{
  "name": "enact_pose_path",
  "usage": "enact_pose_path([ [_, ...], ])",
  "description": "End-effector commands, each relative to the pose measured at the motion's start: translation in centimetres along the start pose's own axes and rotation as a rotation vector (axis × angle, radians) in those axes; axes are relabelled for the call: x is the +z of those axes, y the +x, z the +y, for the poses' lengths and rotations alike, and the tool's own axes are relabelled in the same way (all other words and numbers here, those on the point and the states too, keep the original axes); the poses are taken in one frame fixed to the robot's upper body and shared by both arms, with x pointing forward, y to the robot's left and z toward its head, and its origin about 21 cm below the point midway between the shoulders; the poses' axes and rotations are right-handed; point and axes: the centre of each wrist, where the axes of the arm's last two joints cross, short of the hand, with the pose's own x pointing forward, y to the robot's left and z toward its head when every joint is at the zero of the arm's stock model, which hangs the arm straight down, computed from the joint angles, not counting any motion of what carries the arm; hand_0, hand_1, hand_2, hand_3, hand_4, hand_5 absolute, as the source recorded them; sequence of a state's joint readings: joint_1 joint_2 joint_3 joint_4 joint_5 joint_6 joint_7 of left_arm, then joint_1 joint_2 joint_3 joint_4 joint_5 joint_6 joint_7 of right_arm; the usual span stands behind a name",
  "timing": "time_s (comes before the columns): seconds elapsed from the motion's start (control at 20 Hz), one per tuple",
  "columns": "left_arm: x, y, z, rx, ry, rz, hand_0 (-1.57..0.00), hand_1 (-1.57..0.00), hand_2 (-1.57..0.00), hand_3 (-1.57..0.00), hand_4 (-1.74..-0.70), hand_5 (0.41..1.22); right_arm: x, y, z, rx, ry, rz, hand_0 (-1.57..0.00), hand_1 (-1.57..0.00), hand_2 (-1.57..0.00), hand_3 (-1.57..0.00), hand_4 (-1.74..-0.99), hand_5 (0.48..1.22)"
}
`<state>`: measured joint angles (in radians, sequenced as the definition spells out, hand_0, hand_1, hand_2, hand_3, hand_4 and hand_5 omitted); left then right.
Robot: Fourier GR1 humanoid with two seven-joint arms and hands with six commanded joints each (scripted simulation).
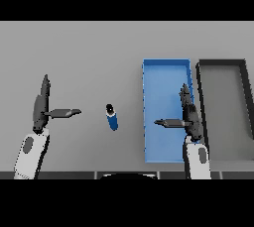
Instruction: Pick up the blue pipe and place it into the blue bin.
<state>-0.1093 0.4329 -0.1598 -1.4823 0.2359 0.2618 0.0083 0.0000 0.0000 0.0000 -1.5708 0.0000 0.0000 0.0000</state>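
Pipe [112, 117], one, short, blue with a dark end, lies on the desk [89, 52] beside one blue bin [166, 65] and one dark bin [222, 63]. Left hand [41, 106] and right hand [189, 114]: fingers straight, holding nothing.

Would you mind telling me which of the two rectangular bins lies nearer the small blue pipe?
The bright blue rectangular bin, just right of the blue pipe; the dark grey bin sits beyond it, farther right.

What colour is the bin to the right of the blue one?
Dark grey bin, nearly black at its rim, seen in the head view.
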Motion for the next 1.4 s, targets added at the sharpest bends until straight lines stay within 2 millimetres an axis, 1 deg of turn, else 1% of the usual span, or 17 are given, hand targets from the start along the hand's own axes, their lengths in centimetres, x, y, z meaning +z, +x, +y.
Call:
enact_pose_path([
  [0.0, -0.1, 0.0, -0.1, 0.001, 0.000, -0.004, 0.00, 0.00, 0.00, 0.00, -0.97, 0.594, -0.1, 0.0, 0.0, 0.000, -0.001, 0.001, 0.00, 0.00, 0.00, 0.00, -1.210, 0.594],
  [0.2, -0.5, 0.2, -0.4, 0.002, -0.001, -0.003, 0.00, 0.00, 0.00, 0.00, -0.97, 0.594, -0.6, 0.1, -0.4, 0.001, -0.002, 0.007, 0.00, 0.00, 0.00, 0.00, -1.210, 0.594],
  [0.25, -0.6, -0.1, -0.7, 0.002, -0.004, 0.009, 0.00, 0.00, 0.00, 0.00, -0.97, 0.594, -0.8, 0.0, -0.6, 0.009, 0.000, 0.009, 0.00, 0.00, 0.00, 0.00, -1.210, 0.594],
  [0.3, -0.5, 0.3, 0.3, -0.078, -0.157, -0.043, 0.00, 0.00, 0.00, 0.00, -0.97, 0.594, -0.4, 0.5, -1.4, 0.156, 0.058, -0.055, 0.00, 0.00, 0.00, 0.00, -1.210, 0.594],
  [0.35, -0.6, 0.6, 1.5, -0.121, -0.243, -0.061, 0.00, 0.00, 0.00, 0.00, -0.97, 0.595, 0.1, 1.0, -1.6, 0.243, 0.106, -0.101, 0.00, 0.00, 0.00, 0.00, -1.206, 0.592],
  [0.4, -0.5, 0.7, 2.4, -0.149, -0.298, -0.067, 0.00, 0.00, 0.00, 0.00, -0.97, 0.596, 0.4, 1.0, -2.0, 0.297, 0.131, -0.110, 0.00, 0.00, 0.00, 0.00, -1.198, 0.589],
  [0.45, -0.5, 0.6, 2.9, -0.160, -0.335, -0.074, 0.00, 0.00, 0.00, 0.00, -0.97, 0.596, 0.6, 1.4, -1.9, 0.320, 0.142, -0.114, 0.00, 0.00, 0.00, 0.00, -1.195, 0.588],
  [0.55, -0.7, 0.5, 3.0, -0.184, -0.375, -0.074, 0.00, 0.00, 0.00, 0.00, -0.97, 0.597, 0.8, 1.7, -1.9, 0.350, 0.153, -0.114, 0.00, 0.00, 0.00, 0.00, -1.190, 0.586],
  [0.6, -0.6, 0.4, 3.1, -0.180, -0.386, -0.083, 0.00, 0.00, 0.00, 0.00, -0.97, 0.598, 1.0, 1.6, -1.6, 0.352, 0.164, -0.112, 0.00, 0.00, 0.00, 0.00, -1.191, 0.587],
  [0.65, -0.3, 0.5, 2.9, -0.173, -0.410, -0.101, 0.00, 0.00, 0.00, 0.00, -0.97, 0.593, 1.1, 1.4, -1.8, 0.358, 0.166, -0.098, 0.00, 0.00, 0.00, 0.00, -1.187, 0.585],
  [0.8, 0.5, 1.3, 2.3, -0.168, -0.519, -0.129, 0.00, 0.00, 0.00, 0.00, -0.98, 0.583, 0.7, 1.9, -2.0, 0.349, 0.159, -0.093, 0.00, 0.00, 0.00, 0.00, -1.187, 0.579],
  [0.85, 1.0, 1.5, 2.1, -0.171, -0.572, -0.125, 0.00, 0.00, 0.00, 0.00, -0.98, 0.578, 0.3, 2.3, -1.5, 0.340, 0.157, -0.106, 0.00, 0.00, 0.00, 0.00, -1.194, 0.579],
  [0.9, 1.5, 1.5, 1.6, -0.179, -0.609, -0.109, 0.00, 0.00, 0.00, 0.00, -0.99, 0.566, 0.4, 2.1, -1.6, 0.339, 0.159, -0.090, 0.00, 0.00, 0.00, 0.00, -1.200, 0.580],
  [1.05, 3.2, 2.4, -0.3, -0.227, -0.710, -0.063, 0.00, 0.00, 0.00, 0.00, -1.02, 0.512, 0.5, 2.1, -1.2, 0.325, 0.166, -0.100, 0.00, 0.00, 0.00, 0.00, -1.225, 0.580],
  [1.1, 3.3, 2.3, -0.6, -0.243, -0.728, -0.032, 0.00, 0.00, 0.00, 0.00, -1.03, 0.496, 0.4, 2.0, -1.4, 0.320, 0.160, -0.095, 0.00, 0.00, 0.00, 0.00, -1.229, 0.576],
  [1.25, 4.1, 2.1, -2.9, -0.265, -0.816, -0.023, 0.00, 0.00, 0.00, 0.00, -1.08, 0.472, 1.0, 1.8, -1.4, 0.332, 0.164, -0.105, 0.00, 0.00, 0.00, 0.00, -1.219, 0.572],
  [1.35, 4.5, 1.9, -4.1, -0.264, -0.855, -0.042, 0.00, 0.00, 0.00, 0.00, -1.10, 0.466, 0.3, 2.6, -1.6, 0.334, 0.157, -0.106, 0.00, 0.00, 0.00, 0.00, -1.213, 0.571],
])
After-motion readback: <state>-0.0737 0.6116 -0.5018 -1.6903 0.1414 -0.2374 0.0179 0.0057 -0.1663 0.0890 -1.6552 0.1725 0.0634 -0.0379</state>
